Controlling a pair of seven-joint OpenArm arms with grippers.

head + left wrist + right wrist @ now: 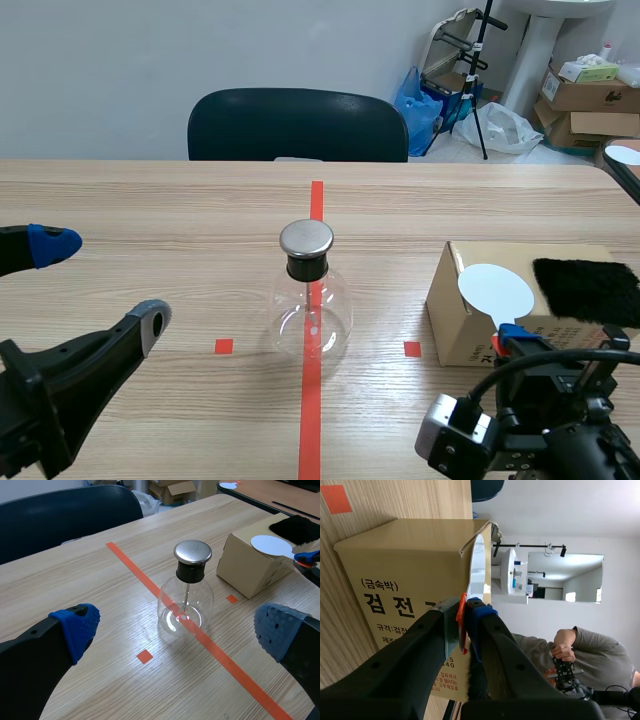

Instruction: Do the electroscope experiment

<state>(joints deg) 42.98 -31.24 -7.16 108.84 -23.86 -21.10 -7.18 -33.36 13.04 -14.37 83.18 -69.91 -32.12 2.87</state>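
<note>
Electroscope flask (pixel 310 300) stands upright at the middle of your table (pixel 150 210), a clear glass bulb with a black collar and a round metal cap, set on the long orange-red tape line (pixel 311 410). A thin rod hangs down inside the glass from the cap.

Your left gripper (pixel 100 282) hovers near the flask on the left arm's side, clear of it, its two fingers spread wide with nothing between the blue dotted pads. In the left wrist view the flask sits ahead of the gap between those fingers.

Your right gripper (pixel 465 617) is closed tight on a thin orange handle (pixel 462 625), the pads pinching it from both sides. The handle carries a white disc (pixel 496 291), which lies over the near top edge of a cardboard box (pixel 470 335). The box sits well to the right arm's side of the flask, apart from it.

A black cloth (pixel 585 288) lies on top of the box, beside the disc. A dark chair (pixel 298 125) stands at the table's far edge. In the right wrist view a person in a grey top (pixel 590 650) shows beyond the box.
</note>
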